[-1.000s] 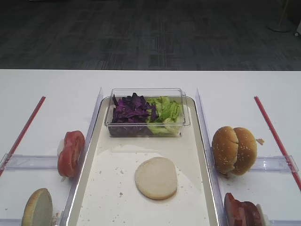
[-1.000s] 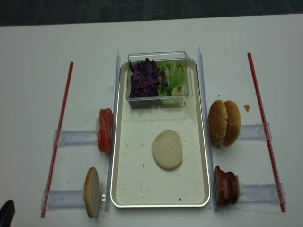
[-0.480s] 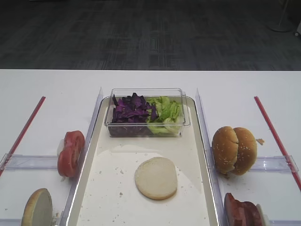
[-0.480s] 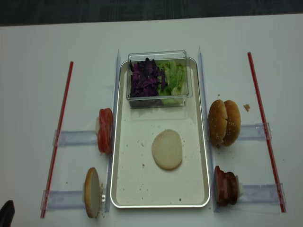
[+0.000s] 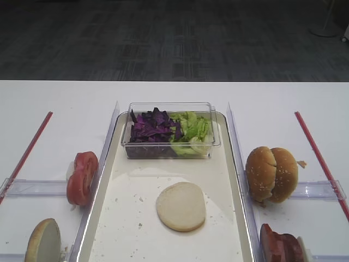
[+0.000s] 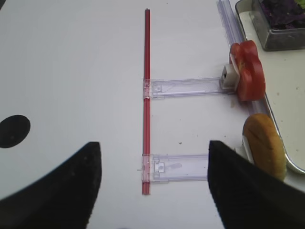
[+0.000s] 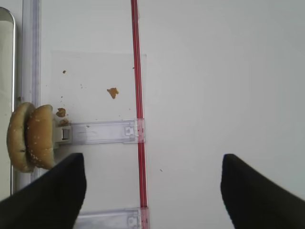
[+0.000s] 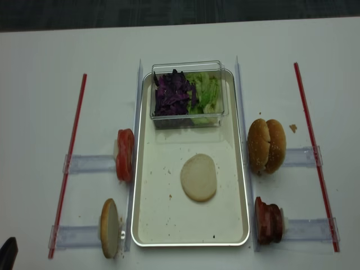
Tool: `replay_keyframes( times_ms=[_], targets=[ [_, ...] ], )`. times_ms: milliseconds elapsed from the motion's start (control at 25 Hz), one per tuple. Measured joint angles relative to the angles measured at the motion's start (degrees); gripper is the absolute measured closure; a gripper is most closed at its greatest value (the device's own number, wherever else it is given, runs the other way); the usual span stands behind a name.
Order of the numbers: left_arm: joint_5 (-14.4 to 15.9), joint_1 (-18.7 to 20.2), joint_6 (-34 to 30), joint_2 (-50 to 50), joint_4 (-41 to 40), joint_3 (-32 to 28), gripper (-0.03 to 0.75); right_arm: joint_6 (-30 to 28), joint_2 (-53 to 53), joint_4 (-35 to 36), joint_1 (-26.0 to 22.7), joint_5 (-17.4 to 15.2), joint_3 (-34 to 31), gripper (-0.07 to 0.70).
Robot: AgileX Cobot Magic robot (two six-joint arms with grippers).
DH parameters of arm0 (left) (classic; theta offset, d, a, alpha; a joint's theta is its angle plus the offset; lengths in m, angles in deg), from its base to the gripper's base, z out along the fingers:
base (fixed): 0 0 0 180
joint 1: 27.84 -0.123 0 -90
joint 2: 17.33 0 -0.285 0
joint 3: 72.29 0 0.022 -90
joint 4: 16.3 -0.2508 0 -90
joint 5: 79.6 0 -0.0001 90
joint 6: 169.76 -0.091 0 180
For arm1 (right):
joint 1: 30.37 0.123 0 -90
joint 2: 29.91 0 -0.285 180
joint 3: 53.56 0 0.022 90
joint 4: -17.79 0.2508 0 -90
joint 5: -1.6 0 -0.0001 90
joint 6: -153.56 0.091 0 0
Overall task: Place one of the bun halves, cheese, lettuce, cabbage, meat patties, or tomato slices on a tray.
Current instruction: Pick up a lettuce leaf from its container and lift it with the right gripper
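A pale bun half (image 5: 181, 206) (image 8: 198, 178) lies cut face up on the cream tray (image 5: 109, 229) (image 8: 163, 219). Two more bun halves (image 5: 271, 173) (image 7: 29, 137) stand on edge right of the tray. Another bun half (image 5: 43, 240) (image 6: 265, 151) stands at its left, in front of the tomato slices (image 5: 83, 177) (image 6: 249, 76). Meat patties (image 5: 281, 245) (image 8: 268, 219) stand at the near right. Purple cabbage (image 5: 151, 126) and green lettuce (image 5: 191, 130) fill a clear box. Cheese is out of view. My right gripper (image 7: 152, 191) hangs open over bare table right of the buns. My left gripper (image 6: 155, 186) is open above the left red strip, holding nothing.
The clear box (image 5: 170, 147) sits at the tray's far end. Red strips (image 5: 27, 150) (image 5: 319, 158) run along both sides of the table. Clear plastic holders (image 7: 102, 132) (image 6: 183, 87) carry the standing food. Crumbs (image 7: 113, 92) lie near the right buns.
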Motion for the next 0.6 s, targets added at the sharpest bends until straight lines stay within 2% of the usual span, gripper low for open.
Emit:
replay_keyframes(
  times_ms=[600],
  targets=[
    [0.0,0.0,0.0,0.0,0.0,0.0,0.277,-0.11,21.41,-0.54,0.0,0.27,12.94,0.018]
  ],
)
